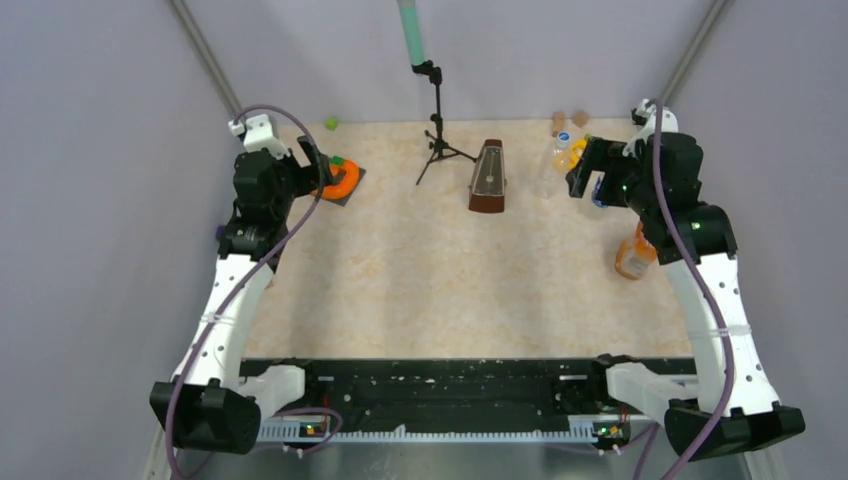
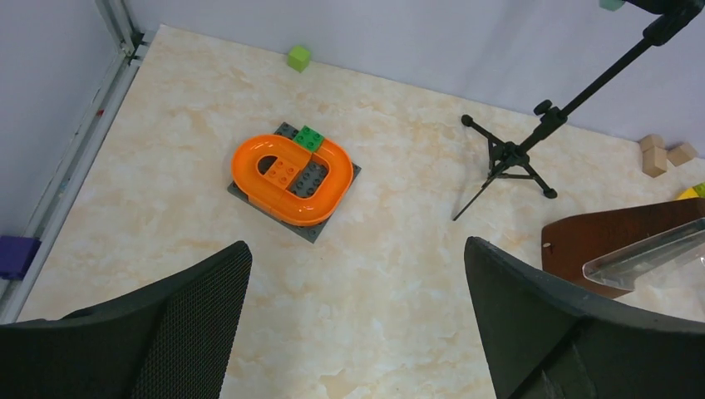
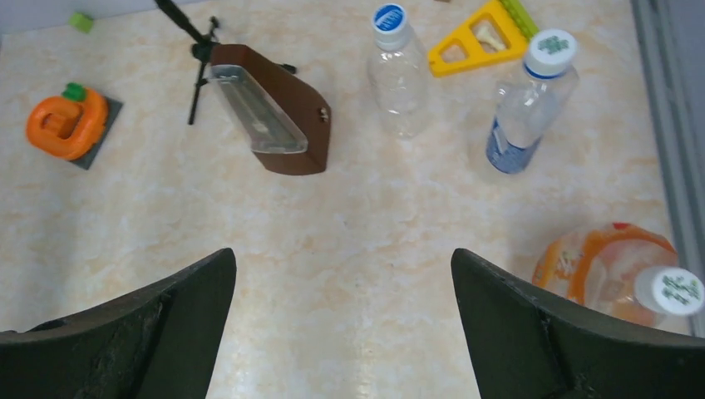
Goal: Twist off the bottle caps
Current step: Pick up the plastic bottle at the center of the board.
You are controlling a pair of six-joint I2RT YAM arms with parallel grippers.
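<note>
Left gripper (image 2: 357, 283): fingers are spread wide, nothing is held.
Right gripper (image 3: 341, 274): spread wide too, nothing is gripped.
Orange bottle (image 3: 607, 270): seen at lower right of the right wrist view, white cap (image 3: 677, 291) on.
Blue-labelled bottle (image 3: 520, 116): upper right, second white cap (image 3: 552, 47) on.
Plain clear bottle (image 3: 399, 79): top centre, blue cap (image 3: 389, 17) on.
Metronome (image 3: 274, 116): found left of the bottles.

The beige counter (image 1: 420, 280) carries a grey plate (image 2: 314, 229) bearing an orange loop (image 2: 336, 173) at left, a green block (image 2: 298, 57), a tripod (image 2: 515, 158) and brown metronome (image 3: 278, 125) mid-counter, and at right three bottles (image 3: 397, 75), a yellow triangle (image 3: 482, 41) and wooden blocks (image 2: 661, 155).
</note>
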